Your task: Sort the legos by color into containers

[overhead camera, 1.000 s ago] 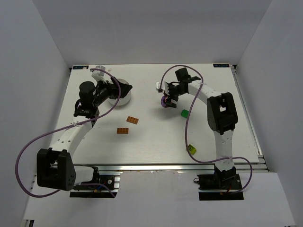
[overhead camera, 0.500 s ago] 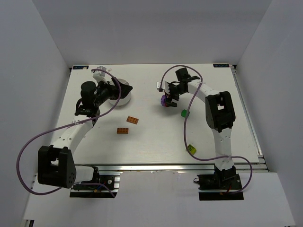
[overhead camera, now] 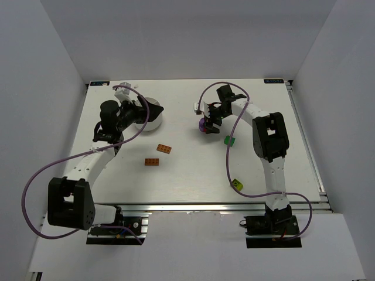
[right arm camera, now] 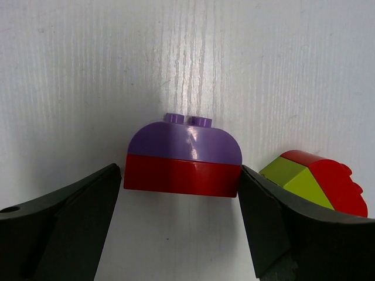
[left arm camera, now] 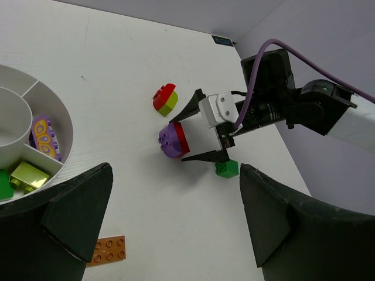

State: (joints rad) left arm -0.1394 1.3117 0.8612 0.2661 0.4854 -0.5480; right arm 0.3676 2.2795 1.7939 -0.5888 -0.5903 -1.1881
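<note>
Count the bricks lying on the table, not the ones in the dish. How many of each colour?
Orange flat bricks: 2
Green brick: 1
Lime-green brick: 1
Purple-and-red brick: 1
Red-and-lime brick: 1
Total: 6

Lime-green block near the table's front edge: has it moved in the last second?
No. The lime-green block sits at the same spot, just behind the front rail, as before.

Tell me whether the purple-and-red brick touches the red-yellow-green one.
Apart. The left wrist view shows bare white table between the rounded purple-and-red plastic brick and the red-yellow-green plastic brick.
</note>
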